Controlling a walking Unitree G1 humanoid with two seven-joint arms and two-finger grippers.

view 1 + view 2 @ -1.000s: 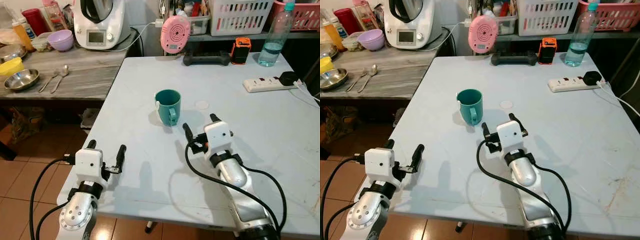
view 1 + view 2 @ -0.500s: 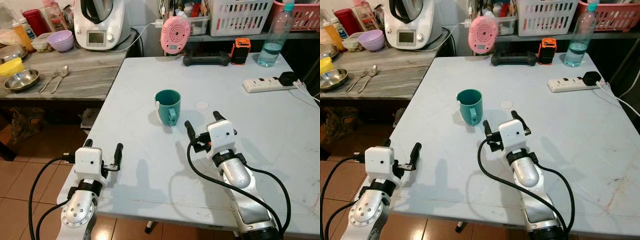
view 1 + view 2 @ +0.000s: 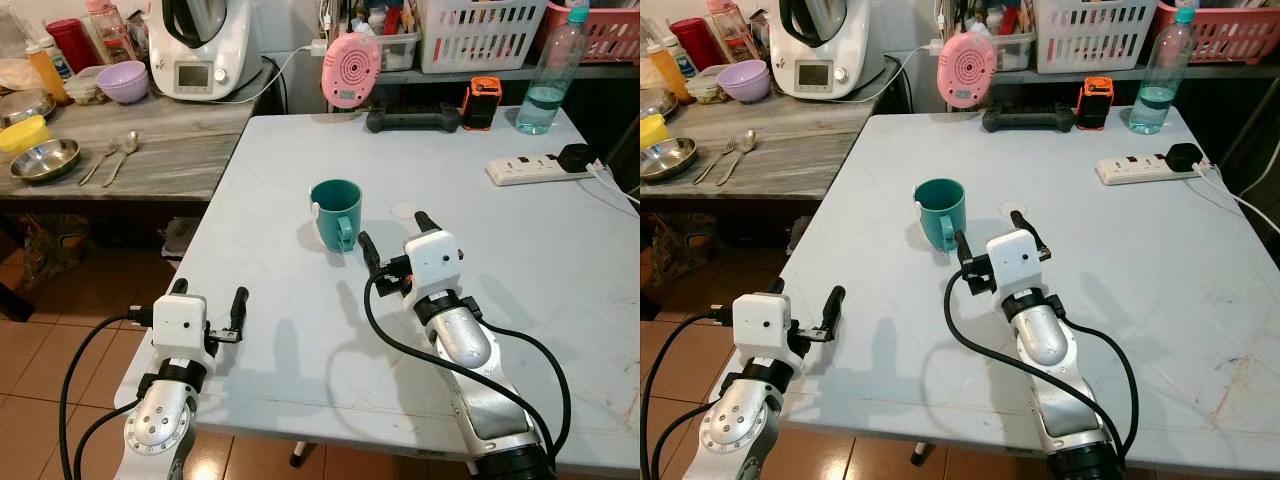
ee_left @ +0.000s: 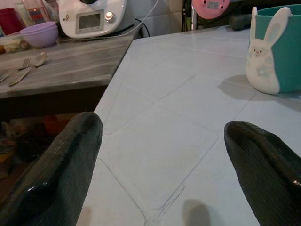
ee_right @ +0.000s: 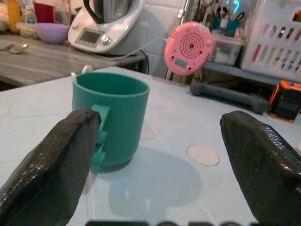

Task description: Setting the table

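Left gripper: the left gripper (image 3: 208, 307) hangs at the lower left of the left eye view, over the near edge of the table (image 3: 560, 250), its two black fingers spread apart and holding nothing.
Right gripper: the right gripper (image 3: 392, 239) sits at centre frame, low over the tabletop, fingers wide apart and empty; its left finger is just beside the mug's handle, though I cannot tell whether it touches.
Mug: the teal mug (image 3: 336, 213) stands upright just above centre, handle turned toward the robot; a white rabbit figure (image 4: 264, 54) is on its side.
White disc: a small white disc (image 3: 404, 210) lies flat on the table just to the right of the mug.
Cutlery: a fork and spoon (image 3: 112, 157) lie on the grey counter (image 3: 170, 150) at the upper left, beside a steel bowl (image 3: 43, 160), well apart from both grippers.
Step in hand: judging by the pose, the right arm is lining up on the mug for a grasp, with nothing gripped yet.
Next move: it likely calls for bringing the fingers to either side of the mug or its handle, then closing without tipping it.
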